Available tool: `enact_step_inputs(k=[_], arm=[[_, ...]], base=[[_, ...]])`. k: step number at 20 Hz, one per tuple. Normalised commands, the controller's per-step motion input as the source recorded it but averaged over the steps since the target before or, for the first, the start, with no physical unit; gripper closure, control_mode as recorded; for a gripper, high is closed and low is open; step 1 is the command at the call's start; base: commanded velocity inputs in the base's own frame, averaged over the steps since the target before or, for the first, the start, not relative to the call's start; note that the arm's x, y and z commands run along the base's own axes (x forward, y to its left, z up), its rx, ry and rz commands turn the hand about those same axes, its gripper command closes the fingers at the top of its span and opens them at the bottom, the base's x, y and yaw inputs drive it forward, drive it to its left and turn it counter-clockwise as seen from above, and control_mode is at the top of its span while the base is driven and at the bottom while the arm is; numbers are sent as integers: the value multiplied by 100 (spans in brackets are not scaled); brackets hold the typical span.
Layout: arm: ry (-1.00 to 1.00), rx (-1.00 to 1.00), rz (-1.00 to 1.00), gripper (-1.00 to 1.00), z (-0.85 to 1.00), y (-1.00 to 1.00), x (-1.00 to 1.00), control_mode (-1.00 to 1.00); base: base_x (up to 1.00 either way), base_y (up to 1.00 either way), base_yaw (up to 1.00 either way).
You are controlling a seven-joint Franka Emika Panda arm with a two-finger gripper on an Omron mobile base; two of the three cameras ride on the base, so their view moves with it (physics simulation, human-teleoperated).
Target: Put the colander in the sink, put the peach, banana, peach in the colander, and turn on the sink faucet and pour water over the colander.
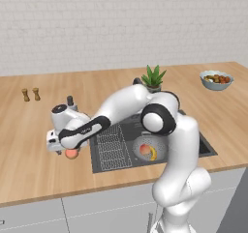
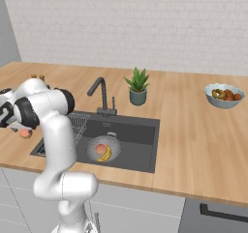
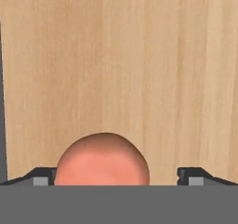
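Note:
My gripper [image 1: 65, 150] hangs low over the wooden counter left of the sink [image 1: 206, 147], open. A peach [image 3: 102, 160] sits between its spread fingertips [image 3: 195, 175] with a gap only on the right side; the same peach [image 1: 71, 153] [image 2: 24, 133] shows just under the hand. The colander [image 1: 162, 145] [image 2: 92, 147] stands in the sink [image 2: 140, 145] and holds another peach [image 1: 144, 149] [image 2: 100, 149] and the banana [image 1: 153, 153] [image 2: 105, 154]. The sink faucet [image 2: 100, 94] stands behind the basin; no water shows at its spout.
A wire rack [image 1: 111, 145] fills the sink's left part. A potted plant [image 1: 153, 78] stands behind the sink, a bowl of fruit [image 1: 216, 80] far right, two small shakers [image 1: 30, 94] far left. My arm arches over the basin.

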Motion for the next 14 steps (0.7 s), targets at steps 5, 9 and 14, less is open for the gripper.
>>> enact_step_inputs(k=[5, 9, 14], arm=[[0, -2, 1, -100, -50, -3, 0, -100], [0, -2, 0, -100, -73, -24, -8, -100], [0, 0, 0, -100, -80, -29, -20, -100]], base=[[0, 0, 0], [0, 0, 0], [0, 0, 0]])
